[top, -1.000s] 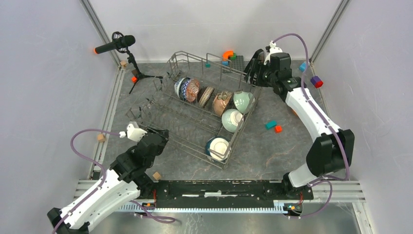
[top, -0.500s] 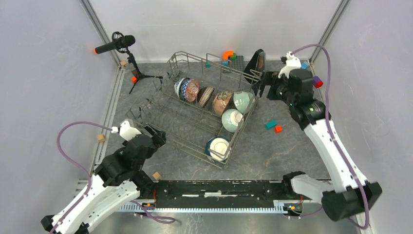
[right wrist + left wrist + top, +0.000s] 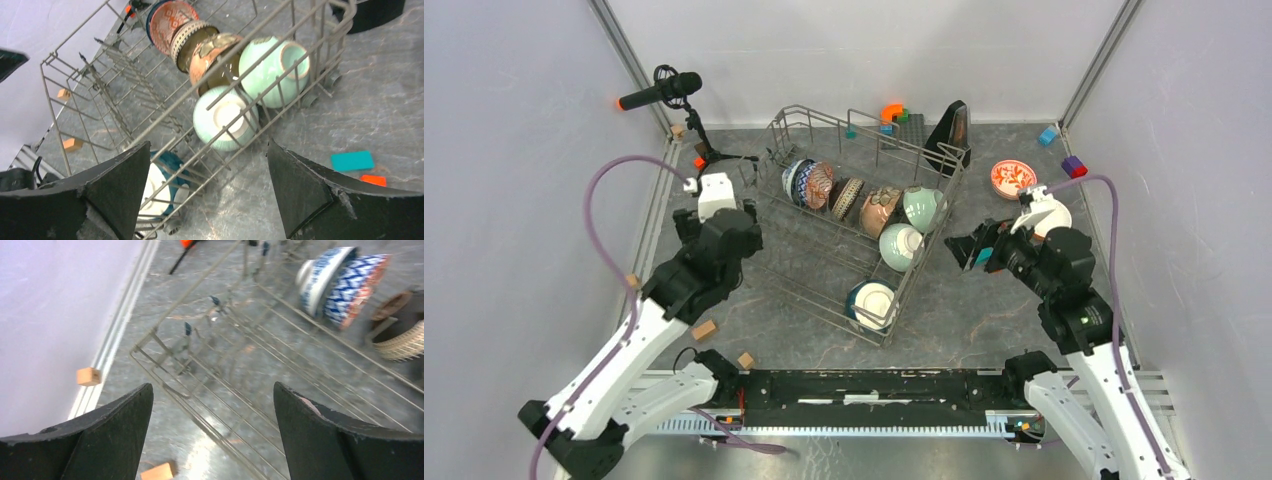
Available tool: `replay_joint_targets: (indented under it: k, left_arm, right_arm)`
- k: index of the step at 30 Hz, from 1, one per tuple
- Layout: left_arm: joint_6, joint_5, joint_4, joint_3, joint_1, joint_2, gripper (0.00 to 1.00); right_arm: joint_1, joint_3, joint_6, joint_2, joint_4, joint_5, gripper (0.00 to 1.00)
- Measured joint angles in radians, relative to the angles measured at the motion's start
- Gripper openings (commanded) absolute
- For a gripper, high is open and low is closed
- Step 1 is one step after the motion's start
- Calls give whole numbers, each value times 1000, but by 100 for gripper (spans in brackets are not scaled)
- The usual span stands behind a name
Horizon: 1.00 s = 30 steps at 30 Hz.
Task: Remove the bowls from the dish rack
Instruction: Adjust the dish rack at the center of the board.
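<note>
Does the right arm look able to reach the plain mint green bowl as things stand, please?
Probably yes: the open, empty right gripper hangs beside the dish rack, and the mint green bowl lies uncovered just inside.

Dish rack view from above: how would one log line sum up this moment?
dish rack: seven bowls inside | red-floral bowl: out, right of rack | left hand: open, empty | right hand: open, empty

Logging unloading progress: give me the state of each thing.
Dish rack, upright on the table.
Bowls in it, seven, tipped on their sides.
Red patterned bowl, out on the table, mouth up.
White bowl, out beside the red one.
Left gripper, open, empty.
Right gripper, open, empty.
</note>
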Motion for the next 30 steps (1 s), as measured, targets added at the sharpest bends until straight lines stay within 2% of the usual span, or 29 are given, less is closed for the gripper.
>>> replay_joint_targets:
  k: [6,9,16,24,28,30]
  left_arm:
    - [113,89,111,2,290,166,96]
    - [125,114,175,6,381,230,97]
    - [202,192,360,16,482,377,95]
    - [257,252,415,86,528,587,86]
    - [272,267,420,85,531,626,78]
    - [273,269,431,76,535,630,69]
  right_arm:
    - [0,-120,12,-86,22,-46,91]
    - [0,-177,19,-139,40,-60,90]
    - [0,-296,47,-258,77,-104,90]
    - [1,-318,54,-309,69,-121,90]
    - [4,-314,52,-309,62,-121,90]
    - [5,-308,53,-308,61,-123,90]
